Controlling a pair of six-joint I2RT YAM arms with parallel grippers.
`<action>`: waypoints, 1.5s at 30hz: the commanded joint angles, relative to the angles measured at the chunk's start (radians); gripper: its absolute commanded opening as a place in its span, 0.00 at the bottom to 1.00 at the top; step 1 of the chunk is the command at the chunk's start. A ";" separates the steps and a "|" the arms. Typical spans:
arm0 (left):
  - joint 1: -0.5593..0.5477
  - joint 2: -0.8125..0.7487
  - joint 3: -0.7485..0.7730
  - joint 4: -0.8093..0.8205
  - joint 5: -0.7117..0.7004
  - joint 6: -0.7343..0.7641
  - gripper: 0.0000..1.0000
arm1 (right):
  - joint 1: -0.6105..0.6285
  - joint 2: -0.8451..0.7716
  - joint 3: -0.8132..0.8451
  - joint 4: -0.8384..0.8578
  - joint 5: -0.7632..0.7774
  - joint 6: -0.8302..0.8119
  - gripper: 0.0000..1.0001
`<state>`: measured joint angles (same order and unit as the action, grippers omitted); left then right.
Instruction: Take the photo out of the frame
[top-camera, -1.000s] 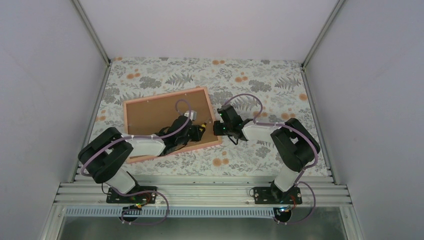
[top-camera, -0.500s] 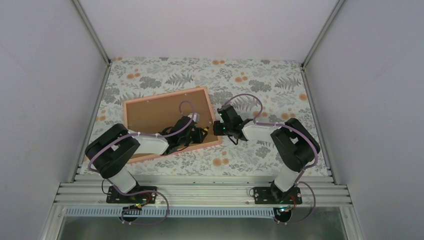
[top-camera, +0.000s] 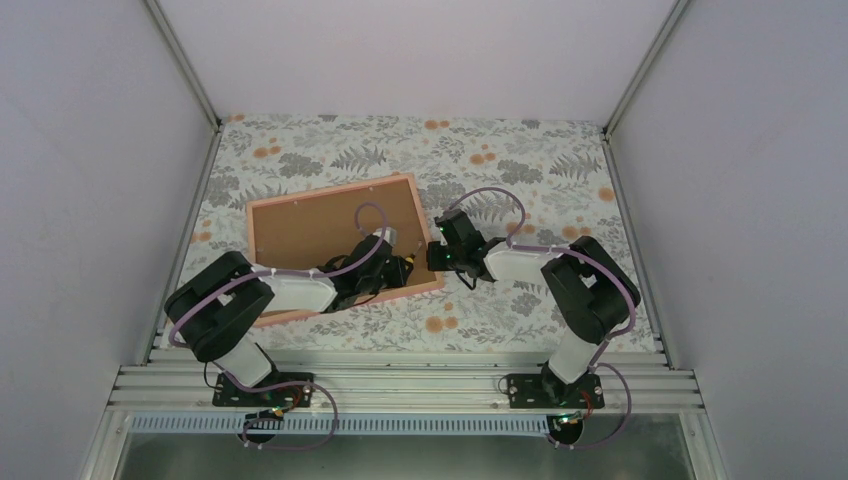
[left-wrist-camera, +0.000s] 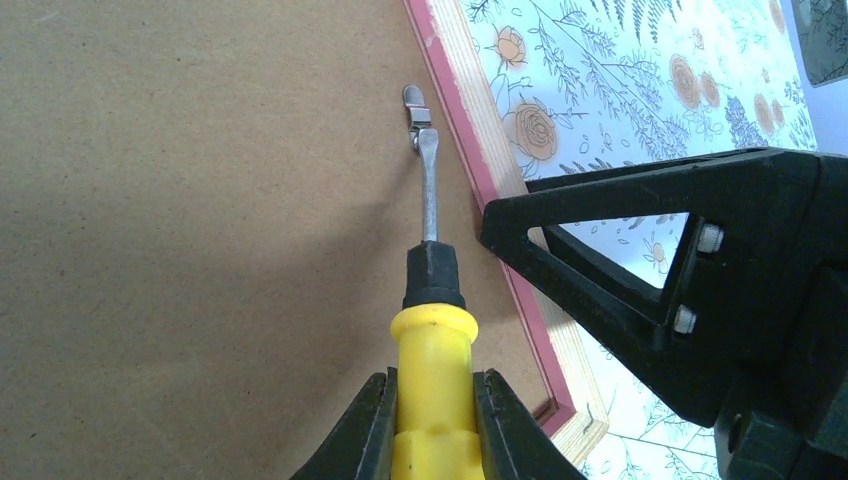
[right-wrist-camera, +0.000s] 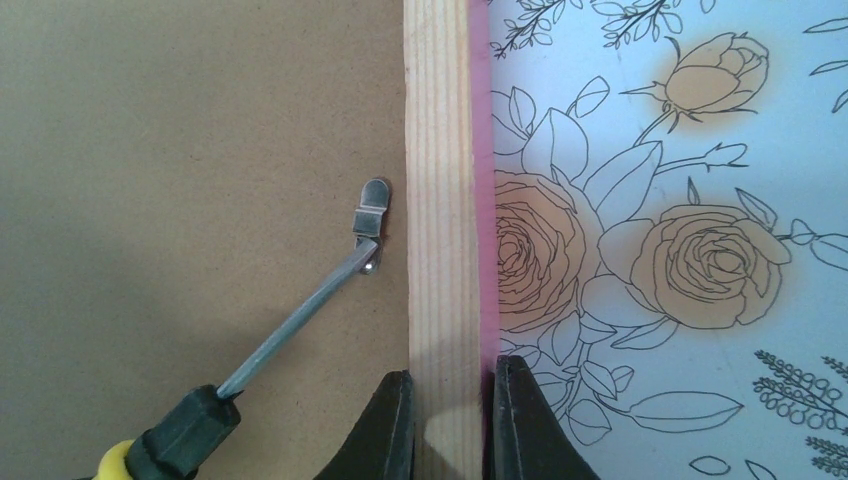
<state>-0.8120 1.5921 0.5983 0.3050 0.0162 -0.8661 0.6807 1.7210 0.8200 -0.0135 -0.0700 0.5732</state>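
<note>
Photo: hidden from every view, since the frame lies face down and anything inside it is covered by the board on its back.
Frame (top-camera: 330, 192): a pale wooden rim with a pinkish-red outer edge, lying flat with its back upward. It sits skewed on the left-middle part of the desk.
Backing board (top-camera: 300, 235): plain brown and unmarked, set inside the rim and filling it.
Clip (right-wrist-camera: 372, 210): a small metal tab on the backing board, just inside the frame's right-hand rim and towards its near corner.
Desk (top-camera: 520, 150): covered corner to corner with a pale sheet printed with grey ferns, outlined roses and orange blooms.
Room: plain pale walls (top-camera: 420, 50) close the desk in on three sides, with metal posts in the far corners. An aluminium rail (top-camera: 400, 385) runs along the near edge, where both arms are bolted.
Left hand (left-wrist-camera: 432, 400): closed narrowly on the yellow handle of a screwdriver (left-wrist-camera: 430, 330). The steel blade slants over the backing board, and its tip touches the clip.
Right hand (right-wrist-camera: 450, 410): pinched tight across the frame's right rim, just beside the clip. One finger is on the board side and the other on the pink outer edge.
</note>
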 joint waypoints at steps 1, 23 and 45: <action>0.007 -0.003 -0.010 -0.038 -0.105 -0.035 0.02 | 0.020 -0.002 -0.035 -0.072 -0.059 0.043 0.04; -0.050 -0.008 0.000 0.035 -0.074 -0.026 0.02 | 0.022 -0.013 -0.048 -0.056 -0.059 0.068 0.04; -0.050 0.042 0.024 0.002 -0.075 -0.062 0.02 | 0.029 -0.025 -0.059 -0.038 -0.057 0.099 0.04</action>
<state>-0.8604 1.6188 0.6117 0.3267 -0.0368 -0.9024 0.6888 1.7008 0.7902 0.0055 -0.0708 0.6117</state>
